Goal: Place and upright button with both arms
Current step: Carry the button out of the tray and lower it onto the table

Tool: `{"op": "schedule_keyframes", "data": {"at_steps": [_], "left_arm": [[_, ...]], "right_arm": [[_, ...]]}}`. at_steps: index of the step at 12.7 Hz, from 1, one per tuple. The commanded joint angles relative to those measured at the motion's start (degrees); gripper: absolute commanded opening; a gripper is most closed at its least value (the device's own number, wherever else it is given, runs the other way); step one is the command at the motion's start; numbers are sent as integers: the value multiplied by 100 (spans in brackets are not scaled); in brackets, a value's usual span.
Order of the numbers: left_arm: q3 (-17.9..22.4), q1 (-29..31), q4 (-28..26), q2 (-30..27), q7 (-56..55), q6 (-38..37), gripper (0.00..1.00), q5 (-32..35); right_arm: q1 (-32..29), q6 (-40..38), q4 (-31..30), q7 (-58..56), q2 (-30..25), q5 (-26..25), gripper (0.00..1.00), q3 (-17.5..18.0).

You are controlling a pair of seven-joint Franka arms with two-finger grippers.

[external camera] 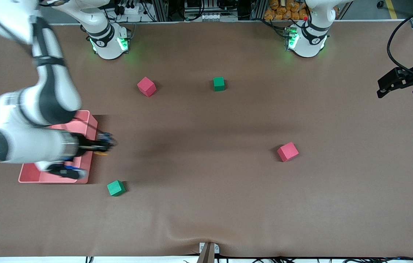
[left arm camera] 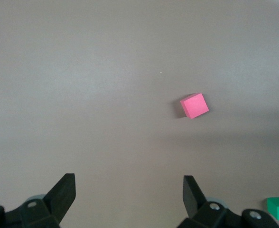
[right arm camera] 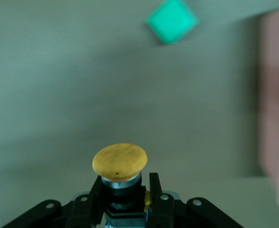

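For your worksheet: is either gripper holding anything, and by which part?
The right gripper holds the button by its black body, below the orange cap. The left gripper is open and holds nothing.

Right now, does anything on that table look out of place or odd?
Little stands out. The right gripper holds the button in its fingers just off the pink tray's edge, up in the air rather than set down. The left gripper waits open at its end. The cubes lie scattered, undamaged.

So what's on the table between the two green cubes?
In the front view, only bare table lies between the green cube near the tray and the green cube near the bases; the red cubes sit off that line.
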Motion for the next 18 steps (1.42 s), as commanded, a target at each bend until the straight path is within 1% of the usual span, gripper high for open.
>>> {"op": "schedule_keyframes", "data": {"at_steps": [1,2,3,5,7,9,10,11,13,14,15,16,18], "left_arm": [[-42,20,68,7,40,-9,100,32],[-68,12,68,7,40,-9,100,32],[-69,12,68,7,49,0,100,23],[-69,3,68,7,49,79,100,32],[-77,-15,59,16,40,132,100,15],[-77,-15,59,16,40,141,100,14],[-78,-15,59,16,40,150,100,14],[-78,-15,59,24,40,158,100,14],[-104,-15,68,16,40,167,100,14],[-174,-15,76,-45,40,167,100,23],[-200,-6,77,-72,31,158,100,23],[-192,3,77,-72,75,158,100,15],[-192,3,77,-55,84,167,100,14]], "right_arm": [[1274,1239,274,1291,740,115,0,-115],[1601,1863,292,1636,996,132,0,-115],[1900,2331,301,1709,1251,133,0,-106],[2516,2930,301,1745,1691,133,0,-115],[2938,3100,354,1745,1920,89,0,-123],[3107,3100,363,1701,2017,36,0,-132],[3151,3100,389,1719,2096,-112,0,-132],[3186,3135,389,1745,2167,-157,0,-124],[3213,3319,389,1754,2325,-175,0,-132],[3204,3381,381,1754,2378,-184,2,-132],[3195,3390,372,1763,2387,-184,28,-132],[3178,3364,389,1745,2387,-184,99,-150],[3099,3146,415,1745,2178,-158,100,-159]]}}
